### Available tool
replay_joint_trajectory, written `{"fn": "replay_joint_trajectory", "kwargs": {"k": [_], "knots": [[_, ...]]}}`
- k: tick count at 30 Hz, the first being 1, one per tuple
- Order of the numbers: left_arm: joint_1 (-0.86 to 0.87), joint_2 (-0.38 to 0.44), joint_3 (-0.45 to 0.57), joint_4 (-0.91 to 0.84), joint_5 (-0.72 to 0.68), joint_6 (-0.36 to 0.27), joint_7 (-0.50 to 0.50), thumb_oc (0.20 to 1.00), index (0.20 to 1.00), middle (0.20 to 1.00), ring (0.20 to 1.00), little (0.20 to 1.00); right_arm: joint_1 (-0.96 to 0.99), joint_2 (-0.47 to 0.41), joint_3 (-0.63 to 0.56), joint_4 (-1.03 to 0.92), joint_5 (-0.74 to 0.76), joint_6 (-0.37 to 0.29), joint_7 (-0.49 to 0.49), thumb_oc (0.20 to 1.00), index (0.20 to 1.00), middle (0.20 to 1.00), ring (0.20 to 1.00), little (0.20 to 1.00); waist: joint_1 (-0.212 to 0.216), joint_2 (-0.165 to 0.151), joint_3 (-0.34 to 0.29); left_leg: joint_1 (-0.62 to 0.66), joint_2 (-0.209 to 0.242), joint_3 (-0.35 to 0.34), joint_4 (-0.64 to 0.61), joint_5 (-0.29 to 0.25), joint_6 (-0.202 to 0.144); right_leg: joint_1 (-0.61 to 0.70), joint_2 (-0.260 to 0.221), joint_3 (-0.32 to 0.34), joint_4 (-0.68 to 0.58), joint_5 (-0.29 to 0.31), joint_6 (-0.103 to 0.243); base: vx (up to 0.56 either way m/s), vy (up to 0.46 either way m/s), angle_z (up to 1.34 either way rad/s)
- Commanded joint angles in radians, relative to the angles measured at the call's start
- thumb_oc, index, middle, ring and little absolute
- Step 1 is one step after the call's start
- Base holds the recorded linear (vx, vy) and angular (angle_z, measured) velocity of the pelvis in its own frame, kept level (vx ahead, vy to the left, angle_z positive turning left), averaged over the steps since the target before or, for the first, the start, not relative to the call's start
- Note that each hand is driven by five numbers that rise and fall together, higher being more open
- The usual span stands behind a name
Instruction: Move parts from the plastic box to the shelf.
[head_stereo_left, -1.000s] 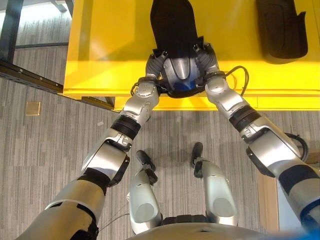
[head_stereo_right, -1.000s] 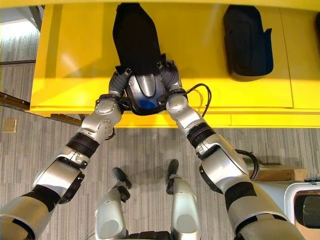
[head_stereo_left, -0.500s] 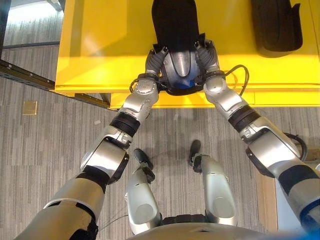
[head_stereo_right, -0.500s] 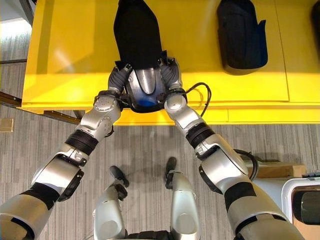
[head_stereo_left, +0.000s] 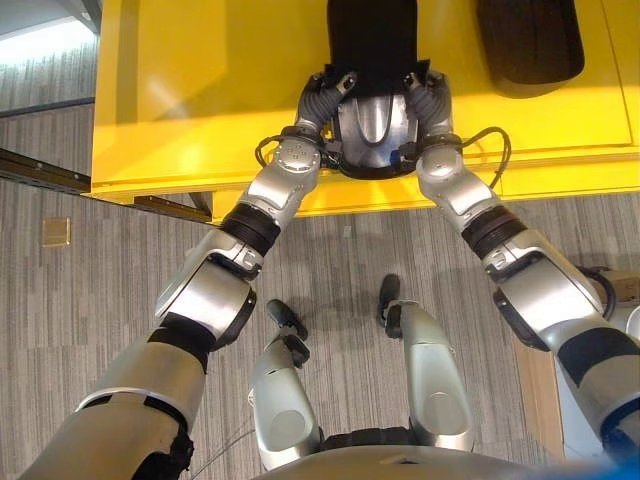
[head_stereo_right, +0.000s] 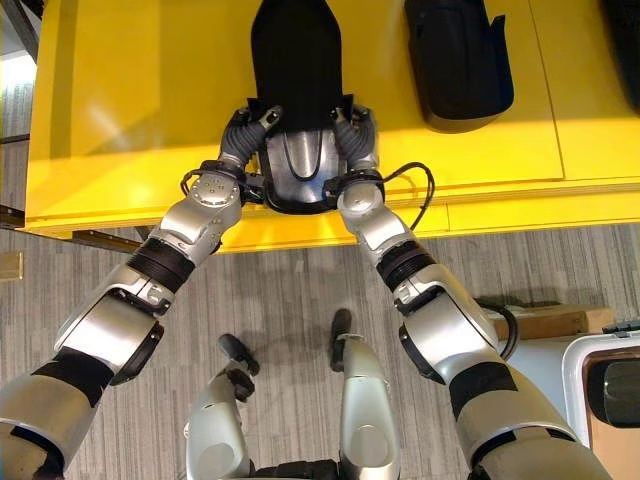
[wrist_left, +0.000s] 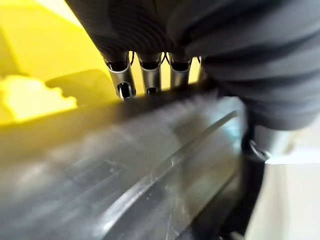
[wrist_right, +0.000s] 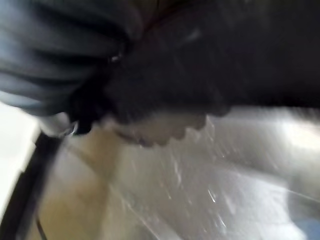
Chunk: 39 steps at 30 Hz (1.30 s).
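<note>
Progress shows against a second ago: your part (head_stereo_left: 372, 95), dark with a silver near end, now lies farther right along the yellow shelf (head_stereo_left: 180, 110), so placement looks close. It sits between your two hands, left robot hand (head_stereo_left: 322, 97) on its left flank, right robot hand (head_stereo_left: 428, 97) on its right. Both seem curled on it, though the fingers (wrist_left: 147, 75) are partly hidden. Another dark part (head_stereo_left: 530, 45) lies far right.

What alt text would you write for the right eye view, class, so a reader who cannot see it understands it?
Both robot hands, left hand and right hand, grip a black-and-silver part between them over a yellow shelf. Another black part lies on the shelf to the right.
</note>
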Motion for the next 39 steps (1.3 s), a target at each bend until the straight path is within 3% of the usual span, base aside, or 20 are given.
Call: {"fn": "replay_joint_trajectory", "kwargs": {"k": [1,9,12,16,23,28,31,35,39], "knots": [[-0.090,0.004,0.001,-0.023,-0.019,-0.064,0.005,1.000,1.000,1.000,1.000,1.000,-0.131,0.003,-0.025,0.005,-0.064,-0.066,-0.061,1.000,1.000,1.000,1.000,1.000,0.010,0.012,-0.024,0.001,0.078,-0.036,0.162,-0.011,-0.108,0.029,-0.005,-0.033,-0.098,-0.040,0.092,0.00,0.000,0.00],[-0.056,-0.028,0.025,0.000,-0.011,-0.047,0.112,1.000,1.000,1.000,1.000,1.000,-0.150,0.002,0.015,-0.042,-0.190,-0.068,-0.047,1.000,1.000,1.000,1.000,1.000,0.019,0.010,-0.037,0.002,0.073,-0.050,0.162,-0.016,-0.104,0.041,-0.012,-0.035,-0.117,-0.034,0.095,-0.02,-0.015,0.02],[-0.041,-0.028,0.024,-0.001,0.069,-0.041,0.131,1.000,1.000,1.000,1.000,1.000,-0.148,-0.003,0.019,-0.061,-0.195,-0.063,-0.064,1.000,1.000,1.000,1.000,1.000,0.020,0.008,-0.038,0.002,0.071,-0.054,0.164,-0.020,-0.102,0.044,-0.012,-0.032,-0.119,-0.033,0.096,-0.01,-0.008,0.03],[-0.029,-0.014,0.002,-0.024,0.111,-0.023,0.147,1.000,1.000,1.000,1.000,1.000,-0.142,-0.010,0.006,-0.081,-0.207,-0.068,-0.074,1.000,1.000,1.000,1.000,1.000,0.024,0.007,-0.041,0.008,0.068,-0.052,0.156,-0.028,-0.098,0.050,-0.017,-0.036,-0.121,-0.032,0.098,-0.03,-0.011,0.05],[0.036,0.011,0.031,-0.078,0.203,-0.024,0.302,1.000,1.000,1.000,1.000,1.000,-0.106,-0.023,-0.022,-0.181,-0.231,-0.114,-0.121,1.000,1.000,1.000,1.000,1.000,0.034,0.005,-0.057,0.027,0.054,-0.068,0.138,-0.031,-0.098,0.081,-0.015,-0.038,-0.139,-0.033,0.102,-0.01,-0.002,0.03],[0.025,0.072,0.047,-0.085,0.227,-0.001,0.317,1.000,1.000,1.000,1.000,1.000,-0.081,-0.039,-0.037,-0.269,-0.244,-0.114,-0.112,1.000,1.000,1.000,1.000,1.000,0.030,0.008,-0.068,0.036,0.059,-0.070,0.144,-0.023,-0.104,0.094,-0.018,-0.028,-0.153,-0.029,0.102,0.01,0.008,0.00],[0.014,0.094,0.066,-0.090,0.217,-0.029,0.338,1.000,1.000,1.000,1.000,1.000,-0.068,-0.048,-0.054,-0.319,-0.262,-0.115,-0.105,1.000,1.000,1.000,1.000,1.000,0.026,0.010,-0.070,0.039,0.058,-0.069,0.146,-0.025,-0.105,0.095,-0.016,-0.023,-0.153,-0.031,0.102,0.00,0.000,0.00],[0.044,0.117,0.141,-0.135,0.233,-0.233,0.521,1.000,1.000,1.000,1.000,1.000,0.004,-0.056,-0.087,-0.482,-0.293,-0.140,-0.158,1.000,1.000,1.000,1.000,1.000,0.017,0.008,-0.079,0.059,0.045,-0.074,0.131,-0.028,-0.108,0.106,-0.006,-0.013,-0.163,-0.035,0.103,0.00,0.000,0.00],[0.148,0.070,0.200,-0.248,0.265,-0.332,0.596,1.000,1.000,1.000,1.000,1.000,0.099,-0.014,-0.115,-0.620,-0.445,-0.163,-0.152,1.000,1.000,1.000,1.000,1.000,0.014,0.002,-0.090,0.075,0.040,-0.073,0.124,-0.036,-0.108,0.125,0.001,-0.013,-0.174,-0.042,0.103,0.00,0.000,0.00]]}}
